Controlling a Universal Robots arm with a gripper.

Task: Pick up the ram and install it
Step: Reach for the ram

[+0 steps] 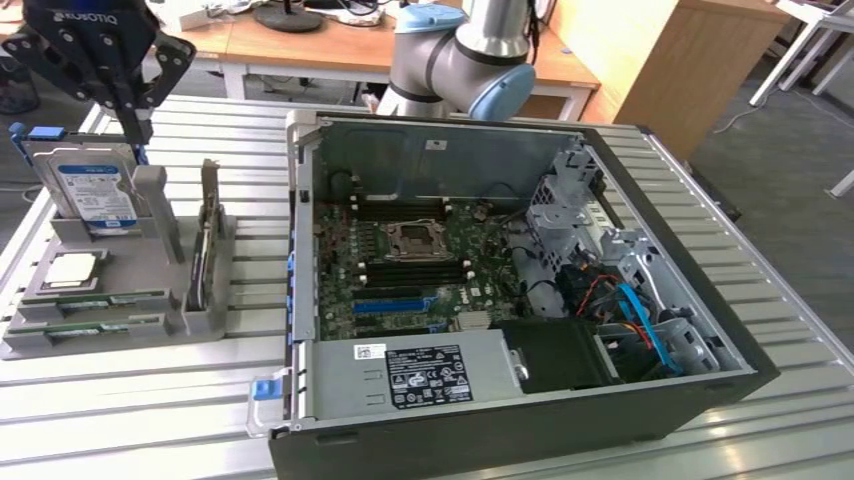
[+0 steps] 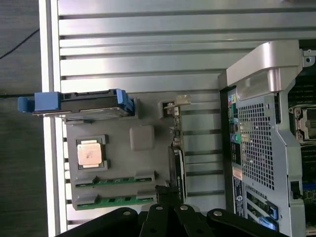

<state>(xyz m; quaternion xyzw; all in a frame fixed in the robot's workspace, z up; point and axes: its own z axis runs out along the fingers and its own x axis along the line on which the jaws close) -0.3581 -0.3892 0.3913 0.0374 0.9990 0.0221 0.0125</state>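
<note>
Two rams, thin green sticks, lie side by side in slots of a grey holder (image 1: 147,335) on the slatted table, at the exterior view's left: one ram (image 1: 104,301) (image 2: 116,181) and a second ram (image 1: 83,326) (image 2: 114,200). My black gripper (image 1: 138,128) (image 2: 169,213) hangs high above the holder's far end, over the upright hard drive (image 1: 94,195). Its fingers are shut with nothing between them. It is well apart from both sticks. The open computer case (image 1: 747,370) shows the motherboard with long black memory slots (image 1: 400,268) beside the CPU socket (image 1: 408,238).
On the holder also sit a loose CPU (image 1: 70,270) (image 2: 90,153) and an upright expansion card (image 1: 207,240) (image 2: 176,163). The hard drive has a blue caddy (image 2: 79,102). A power supply (image 1: 420,375) and drive cage (image 1: 574,205) crowd the case. Wooden desks stand behind.
</note>
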